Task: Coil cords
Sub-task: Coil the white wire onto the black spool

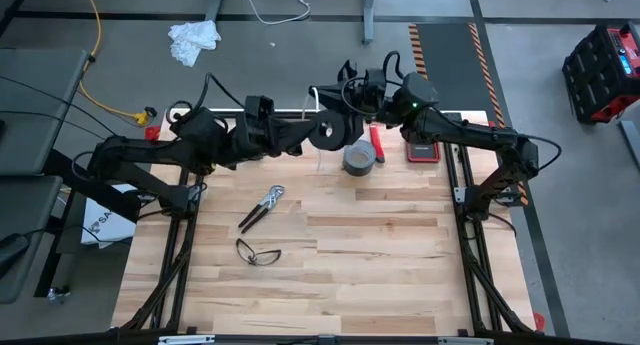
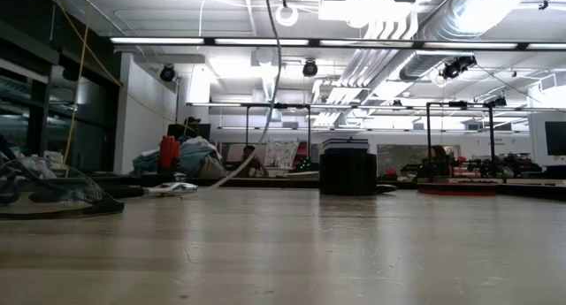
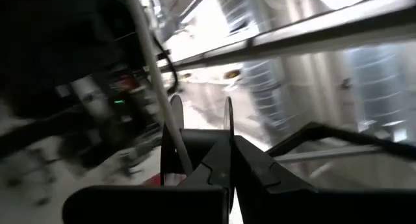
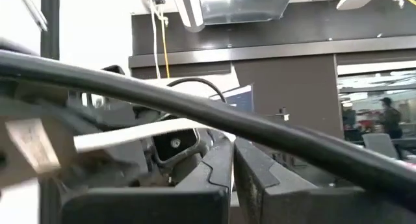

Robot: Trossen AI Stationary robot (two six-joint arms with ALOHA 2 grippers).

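Cord [image 2: 272,84], thin and white, hangs in a slack curve from above down toward the far edge of the counter [image 1: 380,275], and in the high view it leads to a small black round spool [image 1: 328,131] held in the air over that far edge, near its middle. The left gripper [image 1: 312,133] is clamped on the spool: the left wrist view shows the two thin round flanges of the spool [image 3: 195,136] standing on edge between its dark fingers, with the white cord running past them. The right gripper [image 1: 352,103] sits just beside the spool on the far side; its fingers nearly touch in the right wrist view, and whether they pinch the cord cannot be told. Near the spool a grey tape roll [image 1: 358,158] stands on the pale wood planks, with a red-handled tool [image 1: 376,143] and a red flat box [image 1: 422,147] beside it. Metal pliers [image 1: 262,206] and a pair of glasses [image 1: 258,251] lie toward the left edge. Beyond the counter lies a grey floor with a yellow cable [image 1: 95,45] and a crumpled white cloth [image 1: 194,39].
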